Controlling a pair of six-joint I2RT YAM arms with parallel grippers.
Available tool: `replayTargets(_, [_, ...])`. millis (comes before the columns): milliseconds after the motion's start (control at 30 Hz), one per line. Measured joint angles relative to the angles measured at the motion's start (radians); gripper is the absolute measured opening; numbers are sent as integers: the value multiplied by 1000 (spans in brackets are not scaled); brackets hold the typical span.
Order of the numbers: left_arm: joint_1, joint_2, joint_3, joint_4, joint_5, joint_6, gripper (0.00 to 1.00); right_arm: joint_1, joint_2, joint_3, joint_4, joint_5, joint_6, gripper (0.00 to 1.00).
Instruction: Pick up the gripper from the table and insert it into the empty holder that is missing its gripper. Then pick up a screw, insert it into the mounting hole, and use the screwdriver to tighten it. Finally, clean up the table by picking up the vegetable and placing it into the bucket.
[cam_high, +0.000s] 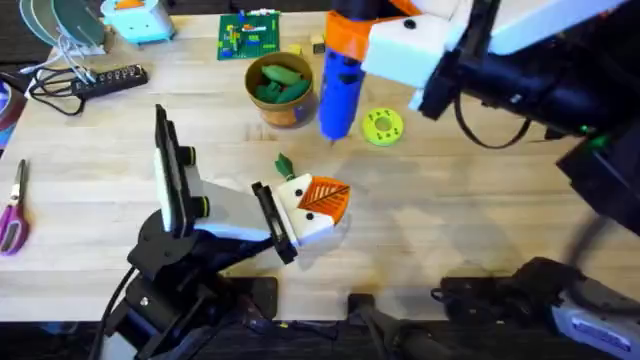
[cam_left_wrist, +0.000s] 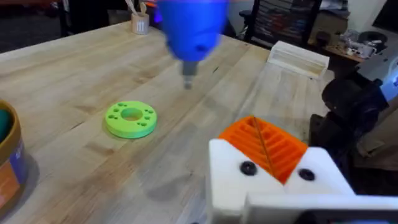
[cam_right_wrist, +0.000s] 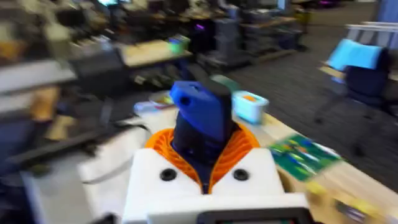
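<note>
1. The right gripper (cam_high: 350, 50) was clenched on the screwdriver (cam_high: 339, 95), holding it above the far middle of the worktop (cam_high: 100, 150) with the bit pointing down, just right of the bucket (cam_high: 283, 92) and left of a flat green ring-shaped disc (cam_high: 382, 126).
2. The left gripper (cam_high: 325, 205) sat low near the worktop's middle; its orange pads looked pressed together, though I could not tell whether anything was pinched between them.
3. Green toy vegetables lay inside the bucket, so the clean-up seemed partly or wholly done, yet a small dark green piece (cam_high: 284, 163) rested on the worktop just beyond the left gripper; it may have been the vegetable still to be moved.
4. With the screwdriver lifted, the task appeared to be at the tightening stage. The holder, loose orange fingertip and screw could not be made out, so the insertion steps could not be confirmed.
5. No brand, label or writing was readable.
</note>
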Motion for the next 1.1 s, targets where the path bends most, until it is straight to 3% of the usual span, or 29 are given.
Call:
replayTargets(333, [0,0,0,0,0,0,15,-296,228,3,-15,66,-414,24])
replayTargets(500, [0,0,0,0,0,0,15,-385,377,41,-33,86,-596,24])
replayTargets(767, [0,0,0,0,0,0,15,-396,578,183,-143,246,-985,24])
replayTargets(967, [0,0,0,0,0,0,15,-366,713,200,-212,390,-1310,24])
replayTargets(1100, [0,0,0,0,0,0,15,-351,803,200,-249,465,-1443,24])
